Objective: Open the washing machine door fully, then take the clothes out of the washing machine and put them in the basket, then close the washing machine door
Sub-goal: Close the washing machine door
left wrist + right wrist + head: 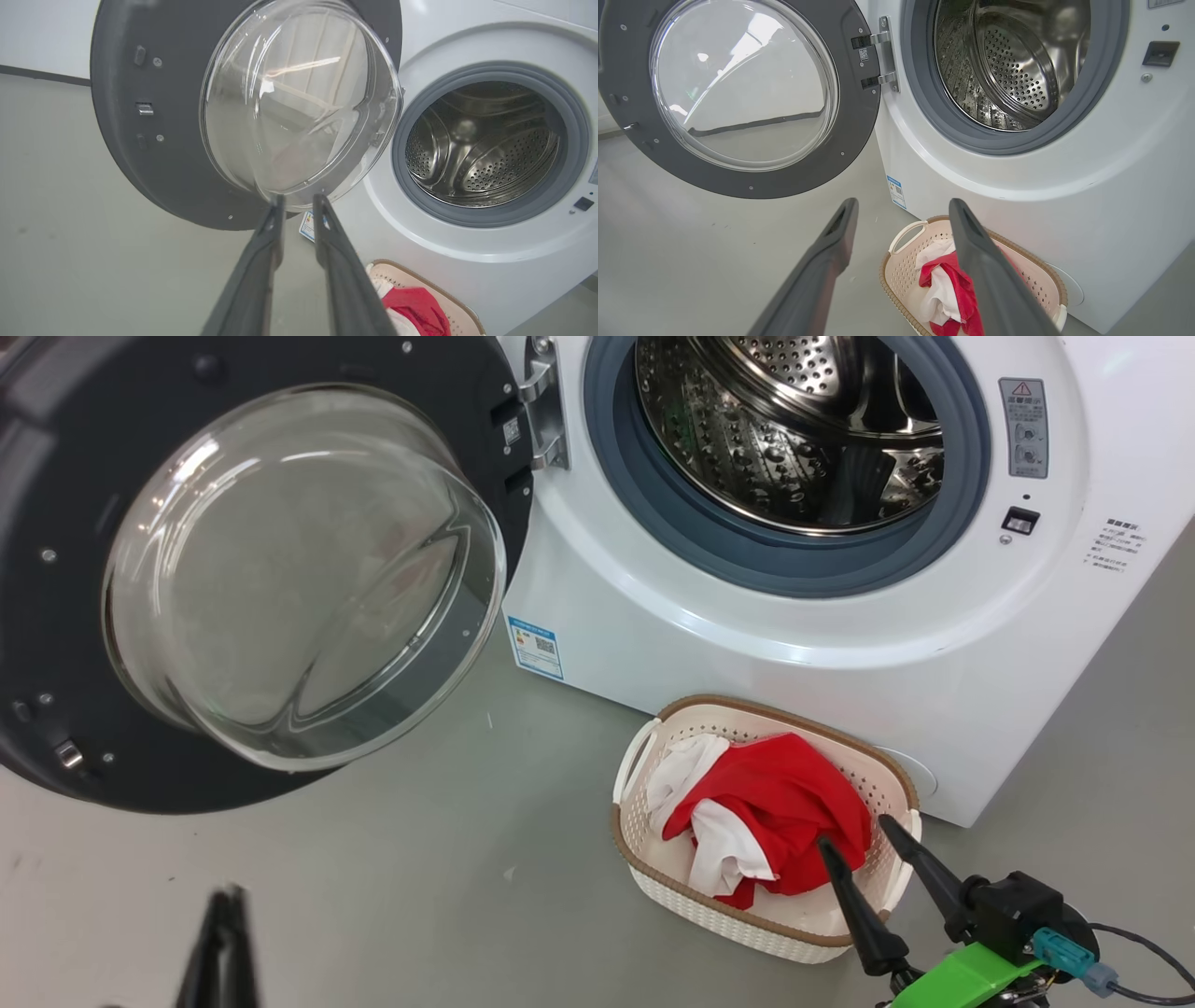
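Head view: washing machine door (280,579) swung wide open to the left, steel drum (794,439) of the washing machine (747,635) looks bare, and the clothes (784,803) are piled in the basket (621,840) on the floor out front. Right gripper (853,833) hangs just over the basket's near corner, left gripper (227,894) pokes up bottom left

Left wrist view: jaws only a narrow gap apart, nothing between them, pointing at the door glass

Right wrist view: jaws spread wide, empty, above the basket
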Tool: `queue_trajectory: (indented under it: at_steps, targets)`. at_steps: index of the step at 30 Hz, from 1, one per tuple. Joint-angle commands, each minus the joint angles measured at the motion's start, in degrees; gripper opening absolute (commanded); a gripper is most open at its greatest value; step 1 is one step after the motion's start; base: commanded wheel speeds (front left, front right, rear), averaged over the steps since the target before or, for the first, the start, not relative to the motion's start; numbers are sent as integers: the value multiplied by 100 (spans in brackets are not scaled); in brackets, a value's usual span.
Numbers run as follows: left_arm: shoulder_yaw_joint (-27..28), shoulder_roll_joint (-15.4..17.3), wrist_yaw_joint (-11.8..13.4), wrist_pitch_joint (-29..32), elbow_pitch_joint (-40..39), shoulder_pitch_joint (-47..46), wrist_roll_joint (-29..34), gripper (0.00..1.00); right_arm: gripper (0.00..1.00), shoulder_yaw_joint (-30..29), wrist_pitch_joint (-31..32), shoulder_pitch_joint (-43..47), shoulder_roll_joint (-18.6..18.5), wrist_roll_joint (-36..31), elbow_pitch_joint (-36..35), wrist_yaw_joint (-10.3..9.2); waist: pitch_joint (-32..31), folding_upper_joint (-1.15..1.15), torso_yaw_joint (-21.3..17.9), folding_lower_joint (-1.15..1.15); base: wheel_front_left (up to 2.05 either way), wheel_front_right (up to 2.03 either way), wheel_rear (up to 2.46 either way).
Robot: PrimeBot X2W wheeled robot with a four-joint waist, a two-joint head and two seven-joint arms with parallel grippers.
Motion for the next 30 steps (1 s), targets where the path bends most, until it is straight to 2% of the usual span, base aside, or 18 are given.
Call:
queue_trajectory:
  at_steps: [1, 4, 7, 10, 14, 18, 21, 23, 26, 30]
  targets:
    - [302, 63, -71, -29, -294, -266, 48, 0, 100, 65, -37, -60, -19, 36, -146, 28, -4, 0, -10, 0, 0, 0, 0]
    - [759, 68, -282, -29, -683, -587, 203, 0, 100, -41, -37, 48, 20, 8, -191, 28, -4, 0, -25, 0, 0, 0, 0]
    - [1183, 274, -420, -29, -1065, -1072, 380, 0, 100, -151, -37, 139, 65, -22, -241, 28, 10, 0, -37, 0, 0, 0, 0]
    - [1589, 711, -470, -29, -1301, -1647, 431, 0, 100, -192, -37, 171, 118, -63, -281, 28, 62, 0, -106, 0, 0, 0, 0]
    - [1992, 1354, -485, -29, -1064, -2502, -118, 0, 100, -208, -37, 121, 178, -101, -308, 28, 166, 0, -238, 0, 0, 0, 0]
    - [2145, 2084, -487, -29, -473, -3211, -747, 0, 100, -222, -37, 65, 214, -139, -330, 28, 292, 0, -340, 0, 0, 0, 0]
    - [2272, 2349, -487, -29, -40, -3554, -1072, 0, 100, -228, -37, 17, 219, -154, -330, 28, 363, 0, -390, 0, 0, 0, 0]
    - [2312, 2577, -488, -29, 523, -3865, -1461, 0, 100, -256, -37, -33, 229, -166, -332, 28, 425, 0, -431, 0, 0, 0, 0]
    - [2279, 3046, -488, -29, 1399, -4263, -1726, 0, 100, -263, -37, -111, 232, -191, -337, 28, 525, 0, -490, 0, 0, 0, 0]
    - [2055, 3463, -488, 337, 2570, -4800, -2474, 0, 100, -312, -37, -158, 236, -221, -350, 28, 636, 0, -533, 0, 0, 0, 0]
